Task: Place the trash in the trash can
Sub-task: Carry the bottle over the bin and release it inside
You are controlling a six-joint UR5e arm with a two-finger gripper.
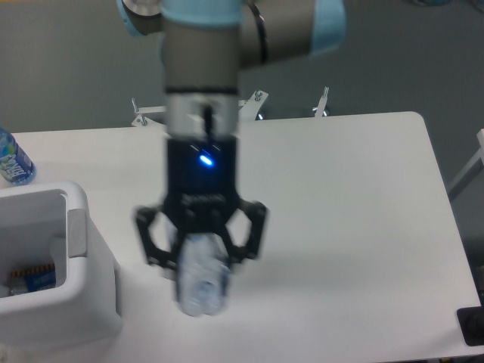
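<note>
one clear crinkled plastic bottle (203, 281) hangs in your gripper (201, 246), its jaws closed around it, lifted off the white table (355, 227) and just right of the trash can (57, 265). the bottle looks blurred, pale and bluish, its lower end pointing toward you. inside the white bin you see a small item with blue and dark print (34, 277). a blue-labelled water bottle (13, 159) stands at the table's far left edge.

A white table (363, 189) fills most of the frame; grey floor (76, 68) runs along the top.
</note>
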